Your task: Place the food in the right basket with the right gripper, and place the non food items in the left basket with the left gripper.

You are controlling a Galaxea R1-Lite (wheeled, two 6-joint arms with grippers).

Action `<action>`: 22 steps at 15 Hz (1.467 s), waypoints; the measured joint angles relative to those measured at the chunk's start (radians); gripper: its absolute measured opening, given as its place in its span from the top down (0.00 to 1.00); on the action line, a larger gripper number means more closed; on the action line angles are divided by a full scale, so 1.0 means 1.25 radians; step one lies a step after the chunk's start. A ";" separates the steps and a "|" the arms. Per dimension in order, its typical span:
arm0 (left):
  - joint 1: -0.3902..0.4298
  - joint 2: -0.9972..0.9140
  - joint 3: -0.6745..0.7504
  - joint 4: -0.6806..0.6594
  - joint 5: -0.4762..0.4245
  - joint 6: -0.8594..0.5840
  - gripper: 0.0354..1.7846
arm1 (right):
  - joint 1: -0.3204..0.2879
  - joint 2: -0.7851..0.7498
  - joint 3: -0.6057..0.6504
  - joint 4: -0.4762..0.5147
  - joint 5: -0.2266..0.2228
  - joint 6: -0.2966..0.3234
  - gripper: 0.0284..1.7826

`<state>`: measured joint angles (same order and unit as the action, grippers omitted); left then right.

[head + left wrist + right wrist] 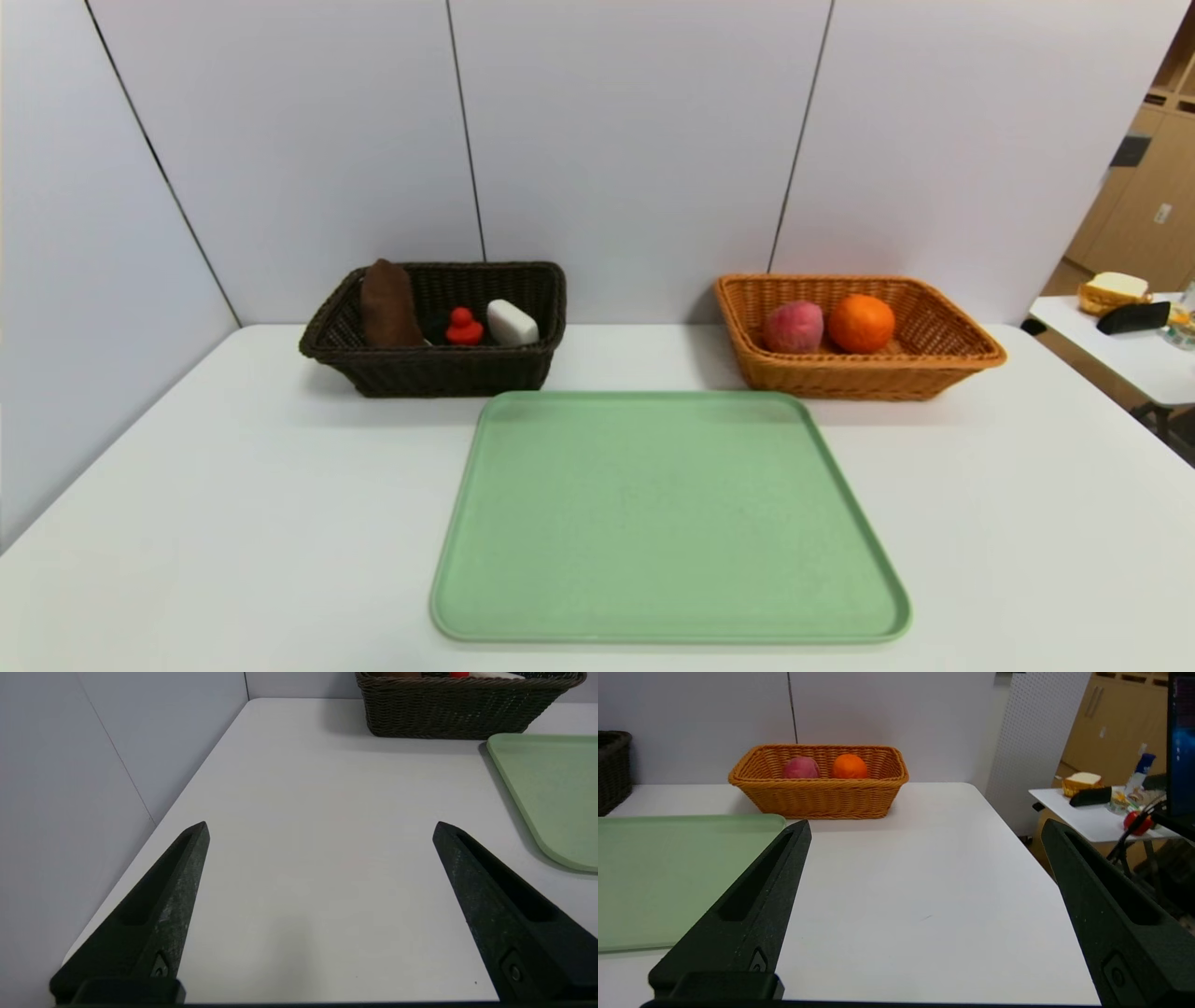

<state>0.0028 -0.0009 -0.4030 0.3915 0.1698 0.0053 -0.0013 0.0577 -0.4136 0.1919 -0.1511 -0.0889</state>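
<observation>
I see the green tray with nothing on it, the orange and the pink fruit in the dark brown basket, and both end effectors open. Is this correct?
Not fully. The orange and the pink fruit lie in the orange wicker basket, not the dark brown basket; the head view shows it. The green tray is bare, and the left end effector and right end effector are open.

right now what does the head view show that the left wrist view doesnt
Only the head view shows the orange basket holding a pink fruit and an orange, and the dark basket's contents: a brown item, red toy and white block.

Only the left wrist view shows the left hand, open over bare table.

Both show the dark basket and green tray.
</observation>
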 joint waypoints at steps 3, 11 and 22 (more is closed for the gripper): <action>0.000 0.000 0.098 -0.169 0.005 -0.013 0.06 | 0.001 -0.035 0.137 -0.180 0.019 -0.016 0.05; 0.000 0.000 0.319 -0.401 -0.060 -0.091 0.06 | 0.003 -0.047 0.321 -0.145 0.133 0.036 0.05; 0.000 0.000 0.322 -0.332 -0.107 -0.058 0.06 | 0.002 -0.047 0.325 -0.143 0.118 0.079 0.04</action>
<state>0.0028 -0.0004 0.0000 -0.0238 0.0360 -0.0668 0.0017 -0.0013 -0.0077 0.0128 -0.0036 0.0096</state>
